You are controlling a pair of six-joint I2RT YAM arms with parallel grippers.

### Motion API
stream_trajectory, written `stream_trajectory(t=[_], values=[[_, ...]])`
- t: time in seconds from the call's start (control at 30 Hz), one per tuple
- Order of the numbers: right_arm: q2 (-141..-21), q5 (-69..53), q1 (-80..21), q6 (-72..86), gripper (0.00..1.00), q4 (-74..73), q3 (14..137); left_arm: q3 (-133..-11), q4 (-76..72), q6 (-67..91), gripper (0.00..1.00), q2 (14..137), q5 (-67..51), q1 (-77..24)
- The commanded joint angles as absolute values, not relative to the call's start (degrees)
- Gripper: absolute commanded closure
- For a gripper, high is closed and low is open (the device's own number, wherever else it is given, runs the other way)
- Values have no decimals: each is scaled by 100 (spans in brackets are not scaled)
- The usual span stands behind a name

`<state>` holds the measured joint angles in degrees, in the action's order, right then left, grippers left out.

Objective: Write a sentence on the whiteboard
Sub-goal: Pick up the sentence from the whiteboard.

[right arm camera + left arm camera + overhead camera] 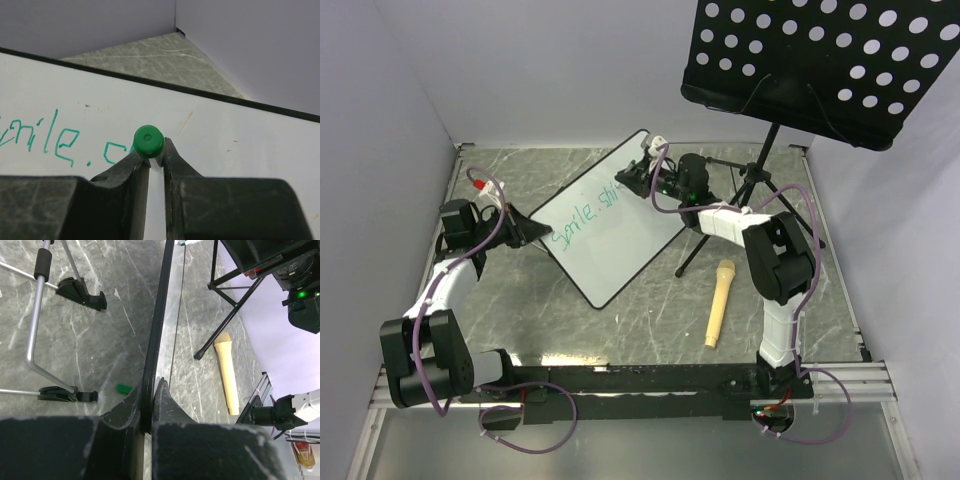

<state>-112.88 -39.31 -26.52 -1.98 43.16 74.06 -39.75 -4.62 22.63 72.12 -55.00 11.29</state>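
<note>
The whiteboard (610, 250) lies skewed mid-table, and its sentence (582, 218), teal "Smile. sh", runs toward 2 o'clock. The left gripper (150, 395) is pinched on the board's black frame at its 9 o'clock corner. The right gripper (154, 152) pinches a green marker (149, 141) at the writing's far end. A perforated music stand (820, 60) rises at 2 o'clock, with one tripod leg just beside the board's right edge. A wooden microphone (718, 302) lies apart at 4 o'clock. The marble table (650, 330) shows between the board and the arm bases at 6 o'clock.

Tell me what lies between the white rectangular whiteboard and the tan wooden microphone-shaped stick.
A black tripod leg of the perforated music stand touches down between the whiteboard and the wooden stick, on the grey marble tabletop. The top view shows it.
</note>
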Motion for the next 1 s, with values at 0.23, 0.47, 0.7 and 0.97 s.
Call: stream_trajectory(t=[0.23, 0.47, 0.7, 0.97], values=[[-10916, -3990, -2645, -185, 100, 4509, 6944, -3929, -325, 879, 99, 7295, -4403, 1046], [-10854, -3964, -2628, -202, 100, 4526, 6908, -3938, -325, 862, 99, 7286, -4403, 1046], [-11013, -3946, -2628, -167, 100, 4395, 7294, -3929, -272, 817, 99, 7251, -4447, 1037], [-11109, -3894, -2637, -220, 100, 4237, 7646, -3946, -272, 808, 99, 7277, -4474, 1046]])
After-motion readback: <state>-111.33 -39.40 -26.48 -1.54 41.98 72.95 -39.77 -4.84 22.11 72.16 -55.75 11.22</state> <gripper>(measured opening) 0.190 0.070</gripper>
